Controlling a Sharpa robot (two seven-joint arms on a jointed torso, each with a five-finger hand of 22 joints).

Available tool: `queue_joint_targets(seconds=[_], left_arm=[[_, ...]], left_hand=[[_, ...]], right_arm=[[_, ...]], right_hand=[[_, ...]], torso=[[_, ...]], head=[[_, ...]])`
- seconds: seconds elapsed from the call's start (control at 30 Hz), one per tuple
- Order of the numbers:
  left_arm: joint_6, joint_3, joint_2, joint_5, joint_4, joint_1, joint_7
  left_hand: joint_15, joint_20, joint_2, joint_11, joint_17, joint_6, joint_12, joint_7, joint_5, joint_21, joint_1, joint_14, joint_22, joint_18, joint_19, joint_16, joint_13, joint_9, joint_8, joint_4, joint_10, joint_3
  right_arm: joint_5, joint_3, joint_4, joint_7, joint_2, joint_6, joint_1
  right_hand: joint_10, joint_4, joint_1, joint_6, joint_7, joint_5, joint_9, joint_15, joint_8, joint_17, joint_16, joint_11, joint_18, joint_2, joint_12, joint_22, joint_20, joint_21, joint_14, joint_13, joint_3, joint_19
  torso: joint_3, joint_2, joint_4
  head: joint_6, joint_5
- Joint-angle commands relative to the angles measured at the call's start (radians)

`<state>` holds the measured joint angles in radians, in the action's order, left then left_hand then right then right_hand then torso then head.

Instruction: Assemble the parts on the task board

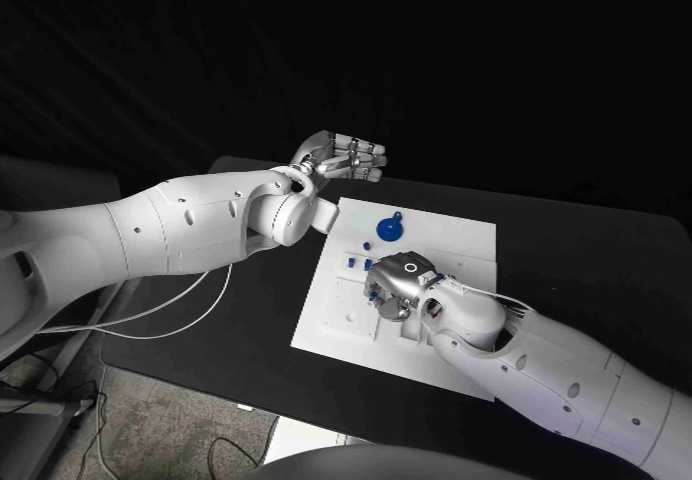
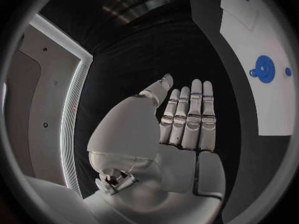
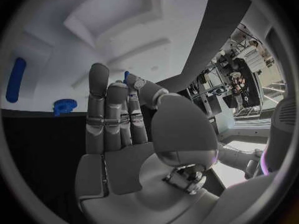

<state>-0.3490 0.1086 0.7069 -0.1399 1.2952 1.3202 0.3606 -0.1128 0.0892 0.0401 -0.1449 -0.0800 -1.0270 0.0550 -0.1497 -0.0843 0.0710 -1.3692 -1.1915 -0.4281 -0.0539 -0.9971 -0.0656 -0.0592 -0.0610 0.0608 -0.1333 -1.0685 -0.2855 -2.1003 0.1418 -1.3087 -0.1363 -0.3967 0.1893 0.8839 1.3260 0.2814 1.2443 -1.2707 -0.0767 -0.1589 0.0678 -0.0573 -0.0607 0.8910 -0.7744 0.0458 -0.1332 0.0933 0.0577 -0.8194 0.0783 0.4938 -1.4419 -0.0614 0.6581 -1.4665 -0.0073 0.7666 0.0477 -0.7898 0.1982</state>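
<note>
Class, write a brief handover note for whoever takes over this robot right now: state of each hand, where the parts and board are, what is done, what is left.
Left hand: open, holding nothing, fingers straight, raised beyond the board's far-left corner.
Right hand: over the middle of the task board; a small blue part shows at its fingertips, but a grip cannot be confirmed.
Parts: a blue gear and a small blue piece near the board's far edge; small blue pieces left of the right hand.
Done: cannot judge.
Left: seat the loose parts.

One task board (image 1: 459, 240), several blue parts (image 1: 389, 229), two hands (image 1: 343, 157)
</note>
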Motion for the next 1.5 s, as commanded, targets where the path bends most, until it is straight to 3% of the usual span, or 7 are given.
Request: queue_joint_targets(seconds=[0.03, 0.37, 1.17, 1.3, 1.37, 1.5], left_arm=[[0.018, -0.001, -0.003, -0.005, 0.0, 0.003, 0.005], [0.019, -0.001, -0.003, -0.007, -0.002, 0.003, 0.004], [0.024, -0.001, -0.008, -0.009, -0.008, 0.003, -0.001], [0.027, -0.001, -0.009, -0.01, -0.008, 0.003, -0.002], [0.028, -0.001, -0.009, -0.01, -0.008, 0.003, -0.002], [0.03, -0.001, -0.008, -0.01, -0.008, 0.003, -0.003]], left_hand=[[0.004, 0.001, -0.006, 0.0, -0.001, 0.001, 0.003, -0.001, 0.003, 0.004, -0.001, 0.002, 0.001, -0.007, -0.003, 0.004, 0.001, -0.001, 0.002, 0.0, 0.007, 0.004], [0.004, 0.001, -0.006, 0.0, -0.001, 0.001, 0.003, -0.001, 0.003, 0.004, -0.001, 0.002, 0.001, -0.007, -0.003, 0.004, 0.001, -0.001, 0.002, 0.0, 0.007, 0.004], [0.003, 0.001, -0.007, -0.001, -0.001, 0.002, 0.003, -0.001, 0.004, 0.004, -0.004, 0.005, 0.011, -0.007, -0.005, 0.004, 0.001, -0.001, 0.002, 0.002, 0.011, 0.009], [0.003, 0.002, -0.007, -0.001, -0.001, 0.002, 0.003, -0.001, 0.004, 0.003, -0.003, 0.005, 0.012, -0.007, -0.005, 0.004, 0.001, -0.001, 0.002, 0.003, 0.012, 0.009], [0.002, 0.003, -0.007, -0.001, -0.001, 0.002, 0.003, -0.001, 0.007, 0.003, 0.0, 0.006, 0.014, -0.007, -0.004, 0.004, 0.001, -0.001, 0.002, 0.005, 0.013, 0.012], [0.002, 0.003, -0.007, -0.001, -0.002, 0.002, 0.003, -0.001, 0.008, 0.002, -0.001, 0.006, 0.018, -0.007, -0.005, 0.004, 0.001, -0.001, 0.002, 0.006, 0.014, 0.014]], right_arm=[[-0.002, -0.002, 0.004, 0.003, 0.004, -0.018, -0.005], [-0.003, -0.007, 0.01, 0.004, 0.002, -0.028, -0.012], [-0.009, -0.01, 0.012, -0.002, 0.014, -0.031, -0.013], [-0.005, -0.011, 0.018, -0.014, 0.023, -0.038, -0.013], [0.003, -0.011, 0.021, -0.021, 0.025, -0.042, -0.013], [0.014, -0.011, 0.025, -0.025, 0.027, -0.048, -0.013]], right_hand=[[0.028, -0.001, -0.003, 0.0, -0.001, -0.003, 0.002, -0.005, -0.003, -0.001, 0.004, -0.018, -0.012, -0.01, 0.003, -0.001, 0.006, -0.006, 0.001, -0.001, -0.004, -0.035], [0.028, -0.001, -0.003, 0.0, -0.001, -0.004, 0.002, -0.005, -0.003, -0.001, 0.004, -0.018, -0.013, -0.011, 0.003, -0.001, 0.006, -0.006, 0.0, -0.001, -0.005, -0.036], [0.017, -0.005, -0.011, 0.009, -0.004, -0.004, 0.001, -0.003, -0.003, -0.005, 0.006, -0.016, -0.011, -0.016, 0.003, -0.001, 0.004, -0.012, 0.001, -0.001, -0.008, -0.034], [-0.011, -0.007, -0.016, 0.034, -0.011, 0.001, -0.001, 0.002, -0.002, -0.006, 0.006, -0.008, -0.011, -0.025, 0.003, 0.0, 0.001, -0.017, 0.003, -0.001, -0.01, -0.034], [-0.057, -0.009, -0.022, 0.078, -0.023, 0.0, -0.004, 0.009, -0.001, -0.008, 0.007, 0.006, -0.014, -0.028, 0.002, 0.001, -0.004, -0.02, 0.005, 0.001, -0.001, -0.032], [-0.097, -0.014, -0.037, 0.12, -0.034, -0.022, -0.003, 0.023, -0.002, -0.009, 0.002, 0.019, -0.022, -0.019, 0.002, 0.001, -0.018, -0.023, 0.006, 0.001, 0.001, -0.033]], torso=[[-0.001, 0.0, 0.0014], [-0.0035, -0.001, -0.0003], [-0.0017, 0.0, -0.0013], [-0.0024, 0.0, -0.0001], [-0.0034, -0.001, -0.0001], [-0.0034, -0.001, -0.001]], head=[[-0.002, -0.001], [-0.006, 0.004], [-0.004, 0.0], [-0.003, -0.003], [-0.004, -0.003], [-0.004, -0.001]])
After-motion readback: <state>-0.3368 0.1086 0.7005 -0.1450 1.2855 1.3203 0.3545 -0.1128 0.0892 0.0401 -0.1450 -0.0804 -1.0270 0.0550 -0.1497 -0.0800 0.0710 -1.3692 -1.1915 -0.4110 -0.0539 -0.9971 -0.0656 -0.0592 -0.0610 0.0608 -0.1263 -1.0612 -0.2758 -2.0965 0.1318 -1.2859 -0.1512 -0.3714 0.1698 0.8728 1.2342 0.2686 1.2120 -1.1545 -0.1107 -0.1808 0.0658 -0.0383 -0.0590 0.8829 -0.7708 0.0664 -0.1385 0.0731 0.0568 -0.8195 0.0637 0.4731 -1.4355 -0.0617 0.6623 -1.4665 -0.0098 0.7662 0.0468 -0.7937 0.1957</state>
